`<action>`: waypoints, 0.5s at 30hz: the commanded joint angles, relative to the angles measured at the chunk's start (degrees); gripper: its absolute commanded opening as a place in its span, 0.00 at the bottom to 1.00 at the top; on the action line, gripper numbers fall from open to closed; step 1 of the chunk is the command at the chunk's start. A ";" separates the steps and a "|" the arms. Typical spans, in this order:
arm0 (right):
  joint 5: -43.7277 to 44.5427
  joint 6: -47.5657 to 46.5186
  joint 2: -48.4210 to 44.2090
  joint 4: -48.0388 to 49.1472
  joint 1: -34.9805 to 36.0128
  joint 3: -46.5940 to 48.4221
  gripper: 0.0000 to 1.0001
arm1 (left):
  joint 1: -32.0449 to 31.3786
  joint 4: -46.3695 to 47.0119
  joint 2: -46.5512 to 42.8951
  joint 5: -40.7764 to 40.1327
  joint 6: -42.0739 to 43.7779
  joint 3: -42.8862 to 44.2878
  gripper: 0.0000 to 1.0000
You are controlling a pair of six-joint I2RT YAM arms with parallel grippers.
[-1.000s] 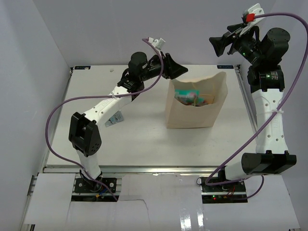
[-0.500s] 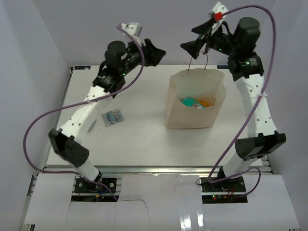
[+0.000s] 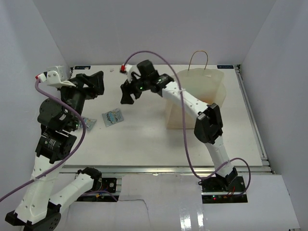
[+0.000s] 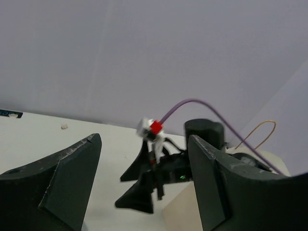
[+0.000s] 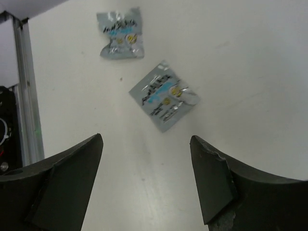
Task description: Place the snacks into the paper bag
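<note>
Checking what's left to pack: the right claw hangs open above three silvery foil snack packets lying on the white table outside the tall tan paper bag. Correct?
Two, not three. The right wrist view shows just an upper silvery foil packet and a lower silvery foil packet on the white table beneath the open right claw, outside the tall tan paper bag.

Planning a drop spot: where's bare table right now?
Free: the table's near strip in front of the bag, and the strip right of the bag. Crowded: left side, two packets, with right gripper and left gripper above.
</note>
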 commanded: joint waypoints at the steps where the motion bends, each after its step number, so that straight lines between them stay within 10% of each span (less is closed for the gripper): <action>1: 5.28 9.66 3.04 0.17 4.42 -2.76 0.79 | -0.14 -7.31 -0.09 -3.28 -2.08 -1.45 0.84; 15: 37.70 31.66 15.43 13.35 14.01 -1.98 0.92 | -0.14 -16.63 -2.73 -2.67 -9.64 -1.80 0.84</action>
